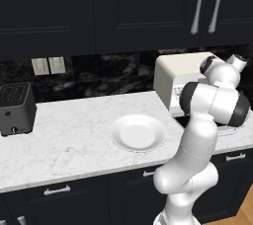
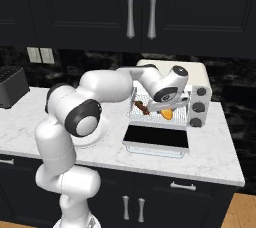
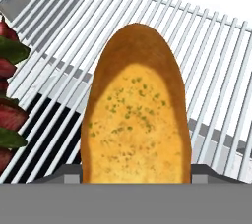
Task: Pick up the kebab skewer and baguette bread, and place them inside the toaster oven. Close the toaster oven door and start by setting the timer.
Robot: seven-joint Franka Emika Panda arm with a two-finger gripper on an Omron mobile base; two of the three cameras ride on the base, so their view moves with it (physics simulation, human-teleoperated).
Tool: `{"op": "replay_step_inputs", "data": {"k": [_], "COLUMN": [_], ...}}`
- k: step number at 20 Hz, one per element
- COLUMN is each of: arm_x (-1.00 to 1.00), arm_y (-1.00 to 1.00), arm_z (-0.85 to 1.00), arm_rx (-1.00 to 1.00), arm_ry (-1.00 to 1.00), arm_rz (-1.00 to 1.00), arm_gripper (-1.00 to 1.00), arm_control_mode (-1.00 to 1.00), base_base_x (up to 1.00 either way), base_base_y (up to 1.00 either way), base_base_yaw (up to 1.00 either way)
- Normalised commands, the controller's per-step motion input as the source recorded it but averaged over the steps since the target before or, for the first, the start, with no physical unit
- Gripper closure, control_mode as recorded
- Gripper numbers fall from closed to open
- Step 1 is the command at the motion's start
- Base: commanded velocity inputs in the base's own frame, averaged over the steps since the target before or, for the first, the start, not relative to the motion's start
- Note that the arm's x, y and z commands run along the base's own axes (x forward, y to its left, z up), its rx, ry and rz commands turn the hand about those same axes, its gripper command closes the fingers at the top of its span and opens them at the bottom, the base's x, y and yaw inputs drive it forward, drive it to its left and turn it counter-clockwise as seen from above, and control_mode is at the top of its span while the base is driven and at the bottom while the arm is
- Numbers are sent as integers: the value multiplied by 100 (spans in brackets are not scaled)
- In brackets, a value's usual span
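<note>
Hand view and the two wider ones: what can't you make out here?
- Hand view: the baguette bread hides where the gripper's fingertips meet it, so grip is unclear.
- Hand view: the kebab skewer is cut off by the left edge.
- Left base view: the arm hides the toaster oven front.
- Right base view: knob markings are too small.

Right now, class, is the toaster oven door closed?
No. In the right base view the door lies folded down flat, with the skewer and baguette on the rack.
</note>
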Motion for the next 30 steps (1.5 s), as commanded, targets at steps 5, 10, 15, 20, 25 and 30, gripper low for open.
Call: {"op": "replay_step_inputs", "data": {"k": [5, 10, 15, 20, 25, 30], "arm_x": [-5, -9, -2, 0, -16, -65], "arm_y": [0, 0, 0, 0, -12, -13], "arm_z": [-9, 0, 0, 6, 30, 46], "arm_rx": [0, 0, 0, 0, 0, 0], "arm_ry": [0, 0, -1, -1, -2, -3], "arm_rz": [5, 0, 0, 0, 0, -1], "arm_gripper": [100, -100, -100, -100, -100, -100], "arm_control_mode": [-100, -100, -100, -100, -100, -100], "base_base_x": [0, 0, 0, 0, 0, 0], "base_base_y": [0, 0, 0, 0, 0, 0], "base_base_yaw": [0, 0, 0, 0, 0, 0]}}
